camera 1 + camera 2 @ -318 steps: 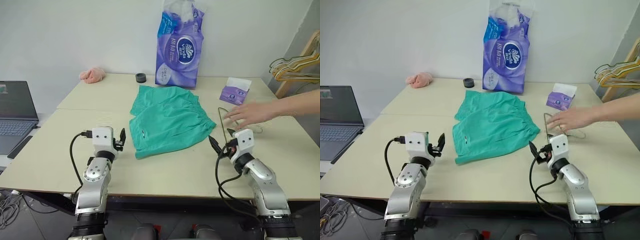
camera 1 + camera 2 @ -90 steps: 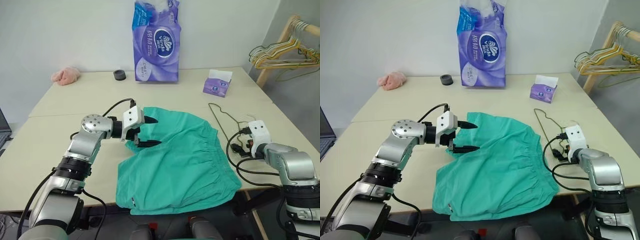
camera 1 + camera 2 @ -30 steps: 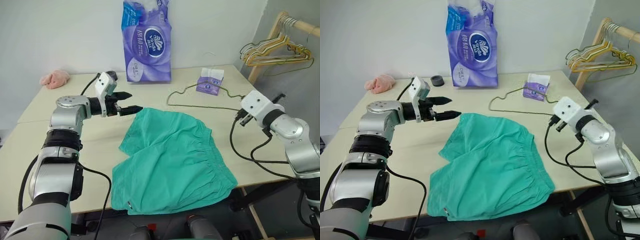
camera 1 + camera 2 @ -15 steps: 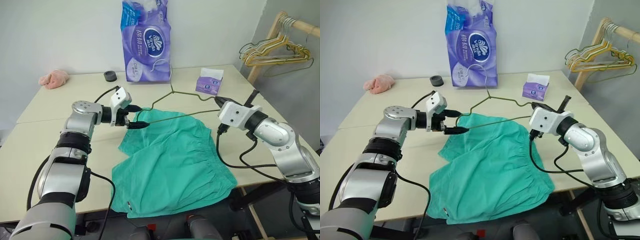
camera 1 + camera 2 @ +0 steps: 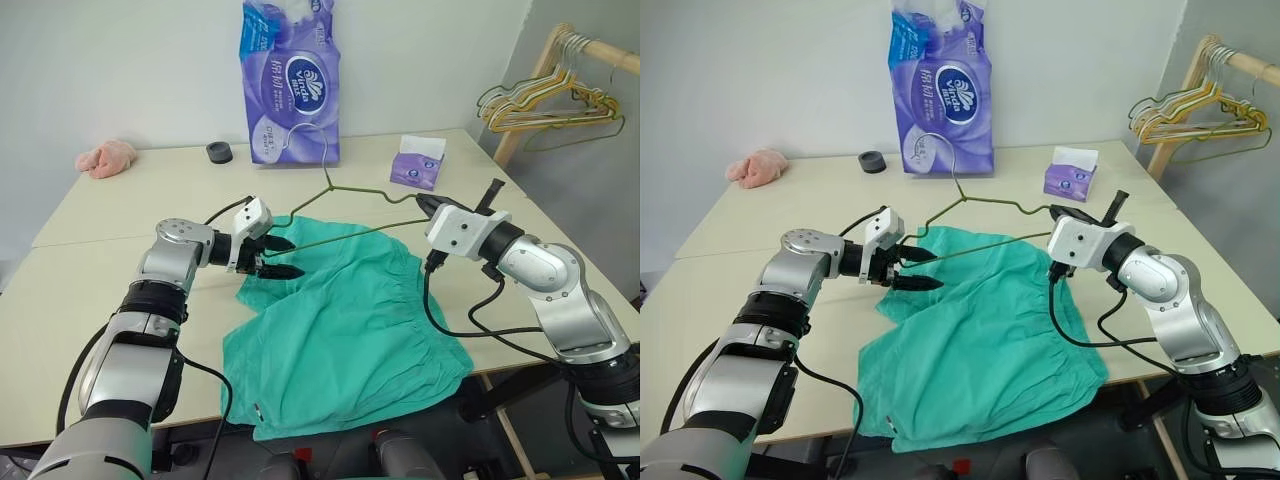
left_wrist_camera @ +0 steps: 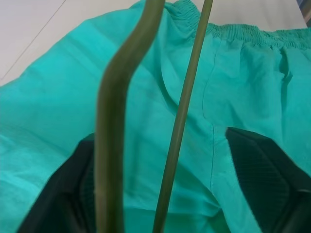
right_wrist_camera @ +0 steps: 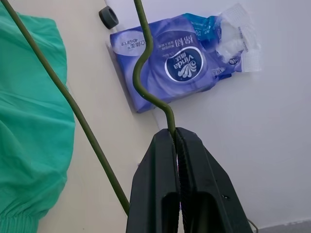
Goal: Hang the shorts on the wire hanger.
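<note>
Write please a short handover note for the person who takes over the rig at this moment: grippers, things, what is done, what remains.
Right gripper: shut on the wire hanger, holding it in the air over the table.
Left gripper: open; the hanger's far end lies between its fingers, just above the shorts.
Shorts: flat on the table, near the front edge.
Done: hanger lifted and brought over the shorts.
Left: get the shorts onto the hanger; no part hangs on it yet.

Shorts [image 5: 345, 320] teal matt cloth, gathered waistband, wire hanger [image 5: 350, 195] thin dull metal above them, tissue pack [image 5: 290, 80] glossy purple plastic behind shorts, table [image 5: 100, 260] smooth pale matt, gripper fingers [image 6: 257, 170] black textured
</note>
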